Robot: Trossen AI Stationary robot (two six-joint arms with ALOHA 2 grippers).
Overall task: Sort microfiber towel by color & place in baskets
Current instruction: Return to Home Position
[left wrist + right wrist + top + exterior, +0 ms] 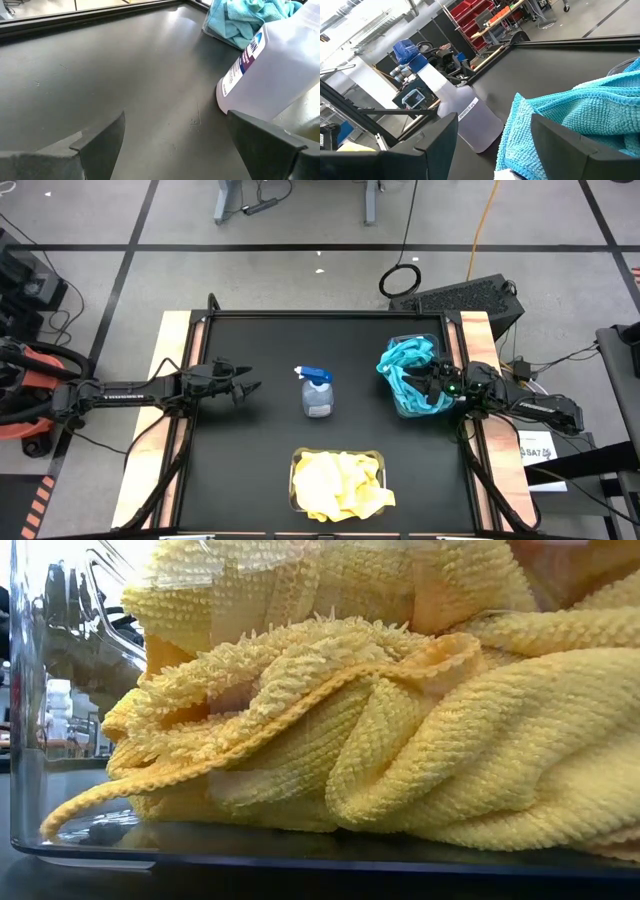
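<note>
Microfiber towels [340, 480] fill both baskets [296, 460]; right tool [424, 383] partly closed over the blue ones, left tool [252, 379] released.

Grey floor [300, 220] crossed by dark lines; red bins [465, 11] shelved beyond.

Bright, even light falls from above. The black surface [150, 65] carries a pale sheen toward its far edge; shadows are faint. Beside the yellow towels [420, 740], the basket [22, 760] wall glares white, seemingly washed out by room light.
</note>
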